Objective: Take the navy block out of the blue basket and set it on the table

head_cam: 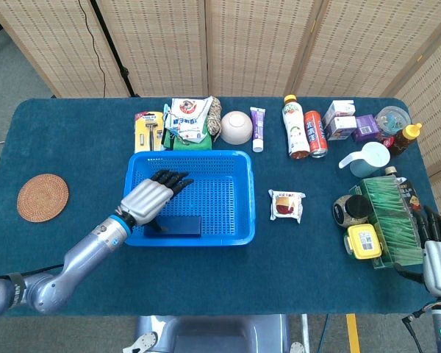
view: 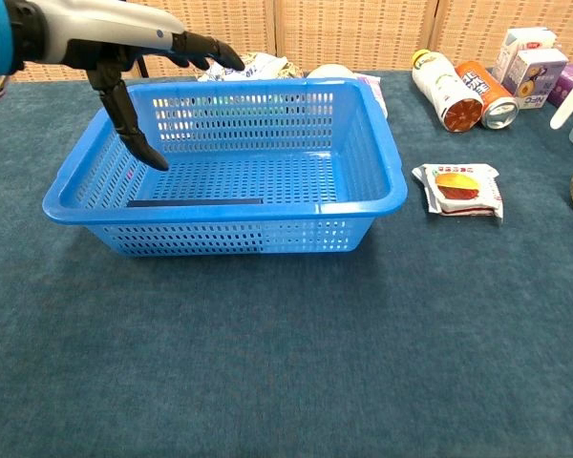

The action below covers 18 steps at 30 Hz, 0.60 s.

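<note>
One navy block [head_cam: 173,225] lies flat at the near wall inside the blue basket [head_cam: 235,193], where your left hand [head_cam: 148,198] hovers with fingers spread, empty, while your right hand [head_cam: 438,254] rests, fingers apart, holding nothing.

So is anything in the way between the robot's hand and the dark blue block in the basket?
Nothing visible is. The left hand is open above the blue basket, and the navy block lies flat on the basket floor by the near wall, with only open space between them.
</note>
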Each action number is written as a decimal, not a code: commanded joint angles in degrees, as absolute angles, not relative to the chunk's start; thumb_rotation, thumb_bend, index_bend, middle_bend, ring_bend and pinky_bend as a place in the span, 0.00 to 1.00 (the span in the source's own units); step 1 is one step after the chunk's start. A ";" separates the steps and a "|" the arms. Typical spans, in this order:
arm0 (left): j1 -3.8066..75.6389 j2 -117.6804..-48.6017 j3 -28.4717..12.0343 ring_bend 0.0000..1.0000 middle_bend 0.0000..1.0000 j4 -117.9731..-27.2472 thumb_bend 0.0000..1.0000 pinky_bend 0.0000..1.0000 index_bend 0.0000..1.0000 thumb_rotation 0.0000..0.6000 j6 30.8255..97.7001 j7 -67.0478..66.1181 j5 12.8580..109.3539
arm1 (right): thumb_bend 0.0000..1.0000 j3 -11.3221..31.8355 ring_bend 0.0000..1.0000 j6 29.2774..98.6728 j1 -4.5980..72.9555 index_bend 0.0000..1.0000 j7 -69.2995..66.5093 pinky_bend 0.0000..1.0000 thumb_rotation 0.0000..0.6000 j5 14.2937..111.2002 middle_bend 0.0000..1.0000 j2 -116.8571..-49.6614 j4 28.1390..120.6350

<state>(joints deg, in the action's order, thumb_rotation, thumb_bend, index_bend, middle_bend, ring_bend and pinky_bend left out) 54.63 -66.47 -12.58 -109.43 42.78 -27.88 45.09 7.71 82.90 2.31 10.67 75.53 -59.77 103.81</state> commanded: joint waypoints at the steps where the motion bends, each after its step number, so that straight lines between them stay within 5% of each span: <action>1: 59.23 -70.41 -10.78 0.00 0.00 -106.65 0.00 0.00 0.00 1.00 44.24 -32.07 38.66 | 0.00 7.83 0.00 82.59 2.54 0.00 10.75 0.00 1.00 75.02 0.00 -59.83 103.65; 18: 67.64 -80.02 -7.78 0.00 0.00 -98.79 0.00 0.00 0.00 1.00 46.98 -36.37 26.71 | 0.00 7.86 0.00 81.05 3.55 0.00 10.24 0.00 1.00 73.24 0.00 -59.78 103.08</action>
